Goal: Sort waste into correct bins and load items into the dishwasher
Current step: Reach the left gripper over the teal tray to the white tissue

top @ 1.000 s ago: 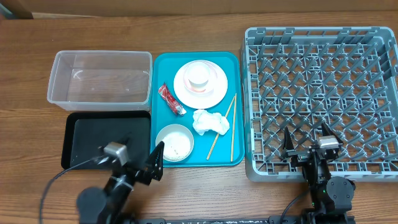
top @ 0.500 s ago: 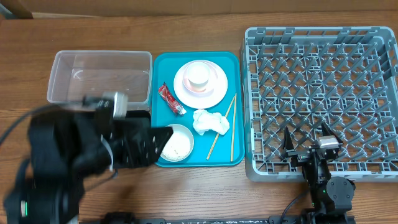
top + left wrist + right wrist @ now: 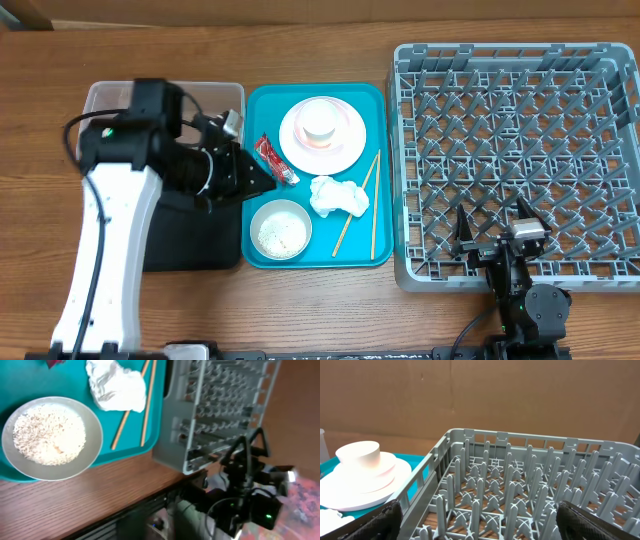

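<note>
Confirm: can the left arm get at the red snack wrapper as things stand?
Probably yes. The left arm reaches over the black tray, its jaws just beside the red snack wrapper on the teal tray. Nothing lies on the wrapper; plate and bowl sit apart from it.

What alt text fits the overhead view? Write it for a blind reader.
The left arm reaches across a black tray toward a red wrapper on a teal tray that also holds a plate with a cup, a napkin, chopsticks and a bowl of rice. A clear tub lies at top left, a grey rack at right.
</note>
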Tool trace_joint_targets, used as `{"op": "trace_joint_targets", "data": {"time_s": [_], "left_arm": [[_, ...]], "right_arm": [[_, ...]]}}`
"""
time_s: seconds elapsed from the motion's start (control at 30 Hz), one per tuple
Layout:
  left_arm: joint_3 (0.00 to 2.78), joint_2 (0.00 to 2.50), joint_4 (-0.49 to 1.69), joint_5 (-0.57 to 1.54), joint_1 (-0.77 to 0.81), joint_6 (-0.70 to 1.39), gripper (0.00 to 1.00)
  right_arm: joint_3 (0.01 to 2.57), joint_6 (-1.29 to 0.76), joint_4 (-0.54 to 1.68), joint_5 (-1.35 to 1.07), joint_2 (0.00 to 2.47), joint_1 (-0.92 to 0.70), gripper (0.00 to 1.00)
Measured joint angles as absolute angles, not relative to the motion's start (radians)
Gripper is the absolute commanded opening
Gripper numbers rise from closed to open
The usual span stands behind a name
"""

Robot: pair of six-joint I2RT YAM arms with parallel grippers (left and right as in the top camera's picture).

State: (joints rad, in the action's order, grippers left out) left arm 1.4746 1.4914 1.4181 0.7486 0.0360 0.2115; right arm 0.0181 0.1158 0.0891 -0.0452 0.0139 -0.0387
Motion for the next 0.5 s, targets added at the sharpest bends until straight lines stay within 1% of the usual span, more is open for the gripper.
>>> {"op": "trace_joint_targets", "data": {"time_s": [0.17, 0.3, 0.4, 0.5], "left_arm": [[1.475, 1.528, 1.41, 0.628, 0.117, 0.224, 0.04], [1.475, 1.528, 1.353, 0.474, 0.237, 0.286, 0.05], [1.475, 1.528, 1.274, 0.361, 0.358, 0.311, 0.41], [1.468, 1.528, 1.185, 0.271, 0.469, 0.336, 0.42]], "right_arm": [[0.018, 0.117, 0.089, -0.045, 0.014, -0.039, 1.0], [0.018, 0.117, 0.089, -0.046, 0.014, -0.039, 1.0], [0.018, 0.117, 0.089, -0.045, 0.014, -0.039, 1.0], [0.018, 0.117, 0.089, -0.046, 0.014, -0.039, 1.0]]}}
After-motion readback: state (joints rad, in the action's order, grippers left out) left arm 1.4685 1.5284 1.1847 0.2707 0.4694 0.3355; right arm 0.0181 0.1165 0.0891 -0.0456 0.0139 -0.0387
